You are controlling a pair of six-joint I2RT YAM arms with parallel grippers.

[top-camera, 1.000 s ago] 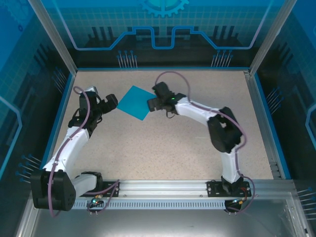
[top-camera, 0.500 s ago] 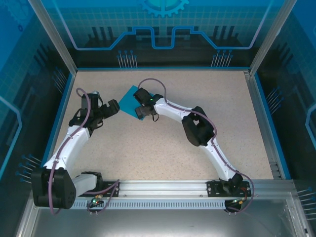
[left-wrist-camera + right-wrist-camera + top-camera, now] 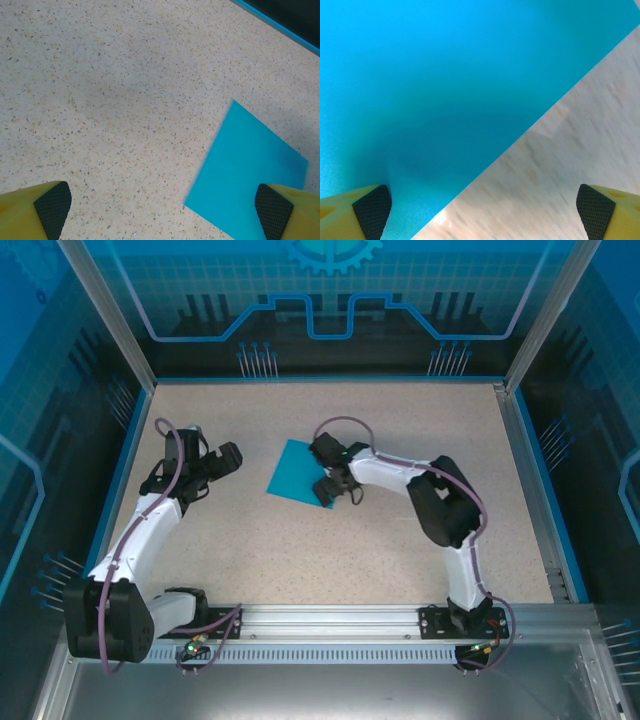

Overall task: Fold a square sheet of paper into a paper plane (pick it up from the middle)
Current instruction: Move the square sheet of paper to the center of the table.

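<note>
The square sheet of paper is teal-blue and lies flat and unfolded on the speckled table, left of centre. My right gripper hovers open over the sheet's right edge. In the right wrist view the paper covers the upper left, and the gripper has nothing between its fingertips. My left gripper stands open a short way left of the sheet. In the left wrist view the sheet lies ahead on the right, and the gripper holds nothing. The paper plane is out of view.
The speckled beige table is ringed by a blue rim and see-through panels. The right arm's elbow sits right of centre. A metal rail runs along the near edge.
The right arm swung left over the sheet, then back toward the near right. The sheet now lies further right and nearer. The left gripper has barely shifted.
</note>
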